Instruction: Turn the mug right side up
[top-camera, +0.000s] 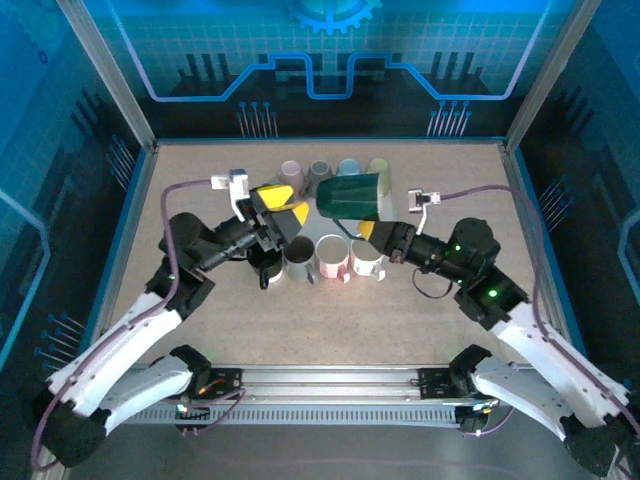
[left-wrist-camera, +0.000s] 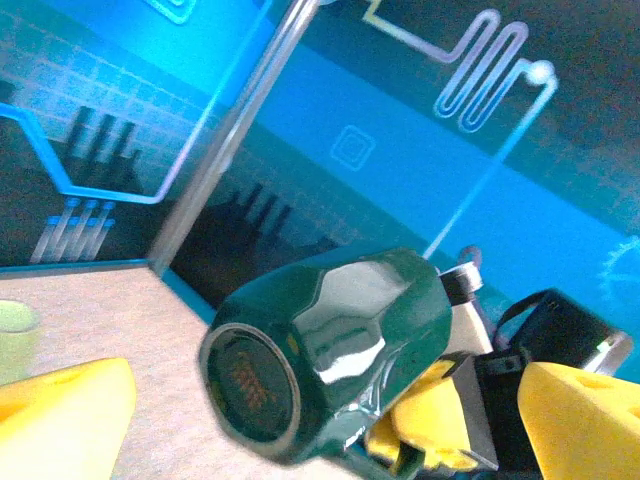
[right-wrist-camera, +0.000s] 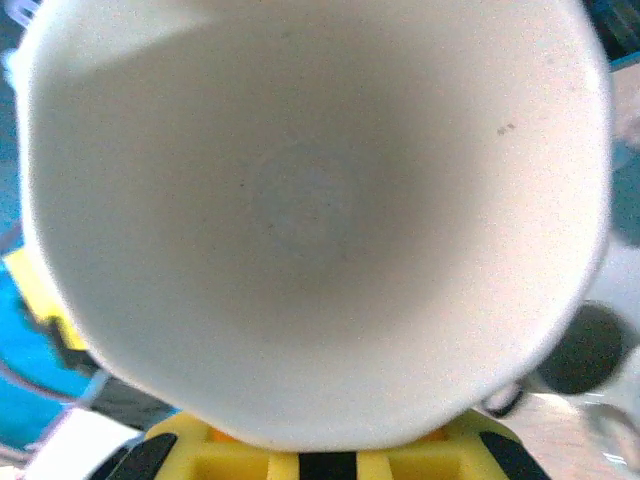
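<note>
A dark green mug (top-camera: 350, 195) with a white inside hangs on its side above the middle of the table. My right gripper (top-camera: 368, 229) is shut on it from below at the open end. In the left wrist view the mug (left-wrist-camera: 340, 350) turns its base toward the camera, and the right gripper's yellow fingers (left-wrist-camera: 440, 420) clamp it at the lower right. In the right wrist view I look straight into the mug's white inside (right-wrist-camera: 310, 210). My left gripper (top-camera: 288, 206) stands wide open just left of the mug, apart from it, with its fingers (left-wrist-camera: 60, 415) empty.
Two rows of mugs stand on the table under and behind the arms: an upside-down back row (top-camera: 319, 170) and an upright front row with a black (top-camera: 265, 265), a grey (top-camera: 299, 260), a pink (top-camera: 331, 255) and a white mug (top-camera: 366, 258). Metal frame posts (top-camera: 108, 70) flank the table.
</note>
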